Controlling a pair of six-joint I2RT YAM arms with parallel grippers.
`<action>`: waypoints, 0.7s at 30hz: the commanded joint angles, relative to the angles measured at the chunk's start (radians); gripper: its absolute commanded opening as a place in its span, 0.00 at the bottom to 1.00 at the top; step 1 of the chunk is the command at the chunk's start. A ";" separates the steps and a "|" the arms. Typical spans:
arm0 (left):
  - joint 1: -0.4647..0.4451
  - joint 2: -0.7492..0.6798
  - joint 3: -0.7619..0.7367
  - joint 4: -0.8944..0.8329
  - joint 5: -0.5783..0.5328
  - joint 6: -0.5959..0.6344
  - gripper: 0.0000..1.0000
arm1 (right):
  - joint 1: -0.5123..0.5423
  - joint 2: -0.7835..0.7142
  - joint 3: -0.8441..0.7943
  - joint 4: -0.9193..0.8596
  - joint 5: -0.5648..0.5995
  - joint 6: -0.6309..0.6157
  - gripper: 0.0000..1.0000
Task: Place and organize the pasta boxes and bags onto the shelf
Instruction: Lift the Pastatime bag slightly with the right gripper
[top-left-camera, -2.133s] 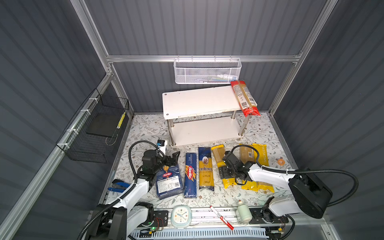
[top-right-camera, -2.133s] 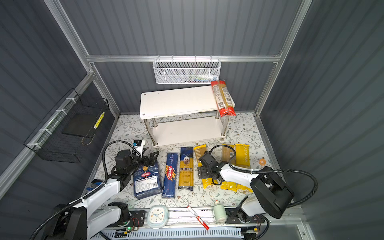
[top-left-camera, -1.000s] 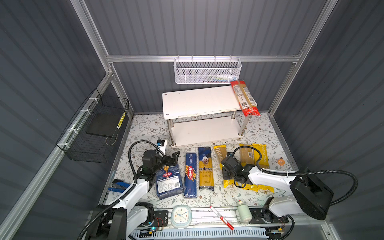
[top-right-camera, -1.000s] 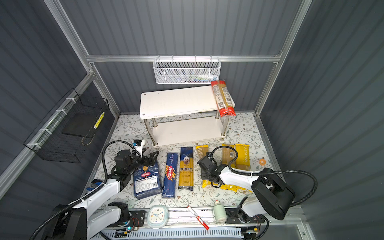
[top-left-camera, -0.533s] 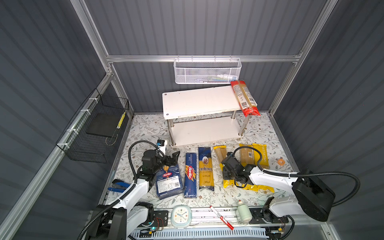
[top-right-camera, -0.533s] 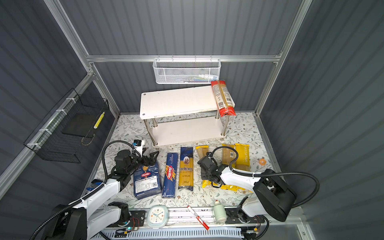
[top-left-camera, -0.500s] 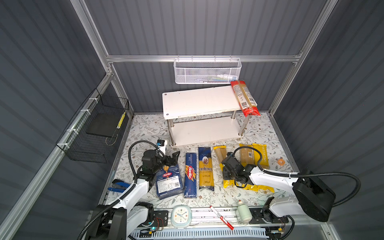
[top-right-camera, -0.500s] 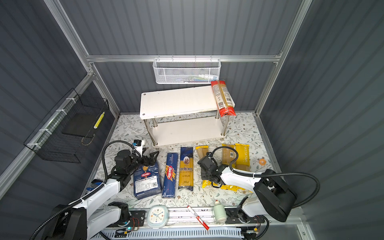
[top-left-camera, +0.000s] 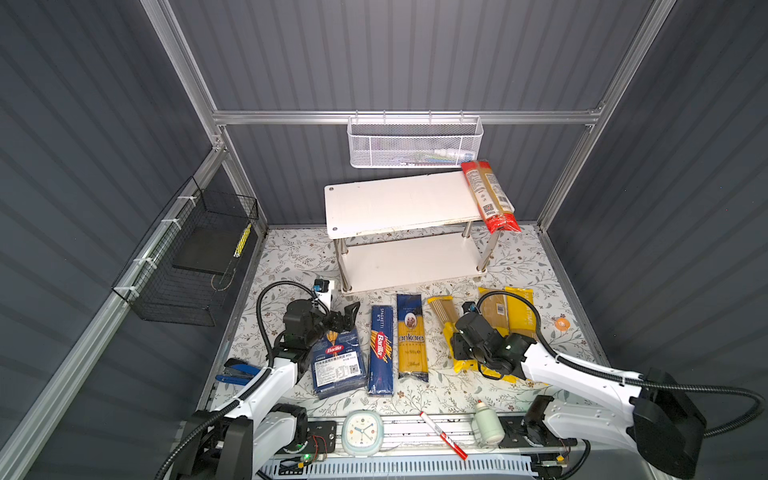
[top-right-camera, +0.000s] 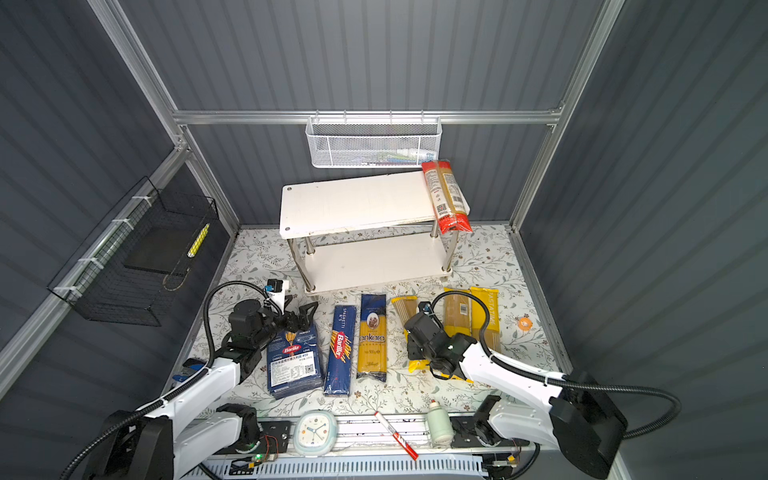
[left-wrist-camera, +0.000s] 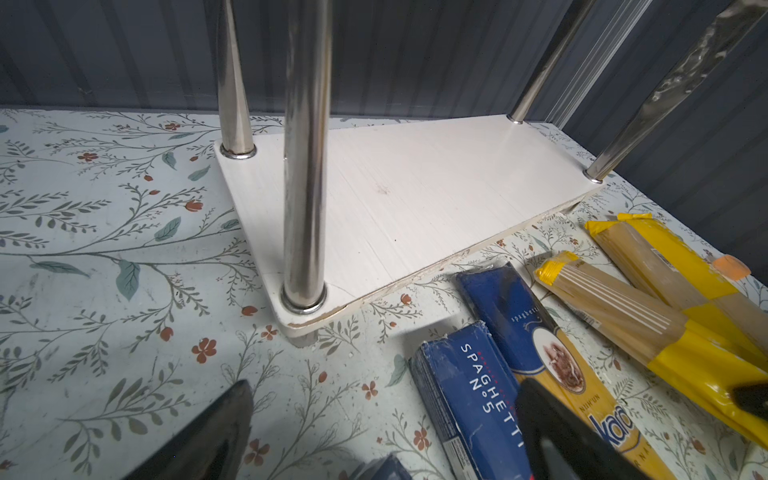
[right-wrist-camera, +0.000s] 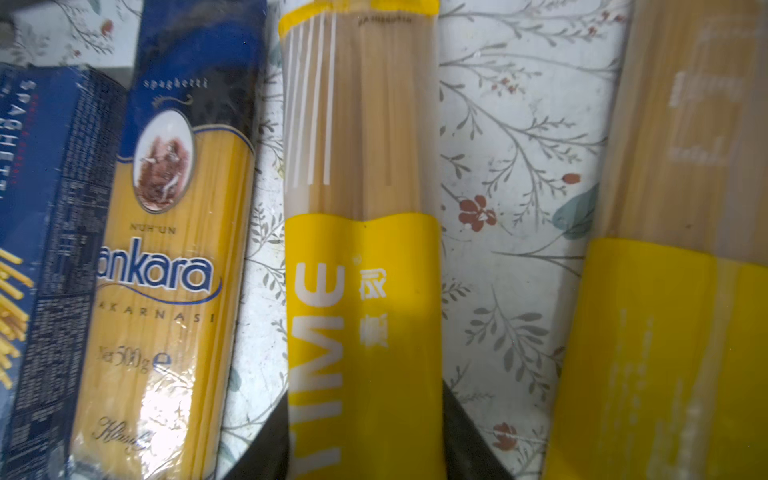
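My left gripper (top-left-camera: 345, 316) hangs released, jaws spread, over the far end of the wide Barilla box (top-left-camera: 337, 365). Next lie the narrow Barilla box (top-left-camera: 381, 351) and the ankara bag (top-left-camera: 411, 340). My right gripper (right-wrist-camera: 363, 403) straddles a Pastatime bag (right-wrist-camera: 361, 166); I cannot tell whether it pinches. The red-and-clear bag (top-left-camera: 488, 195) lies on the shelf (top-left-camera: 395, 203), at the right end of its top board.

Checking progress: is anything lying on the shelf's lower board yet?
No, the shelf's lower board is bare; only the red-and-clear bag lies on the top board.
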 joint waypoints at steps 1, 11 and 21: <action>0.002 -0.013 -0.002 0.007 0.004 0.002 0.99 | 0.004 -0.079 0.012 0.068 0.054 -0.028 0.14; 0.002 -0.005 0.003 0.004 0.006 0.004 0.99 | 0.003 -0.030 0.004 0.109 0.043 -0.049 0.17; 0.002 -0.003 0.004 0.004 0.009 0.005 0.99 | 0.001 0.078 0.051 0.074 0.001 -0.089 0.61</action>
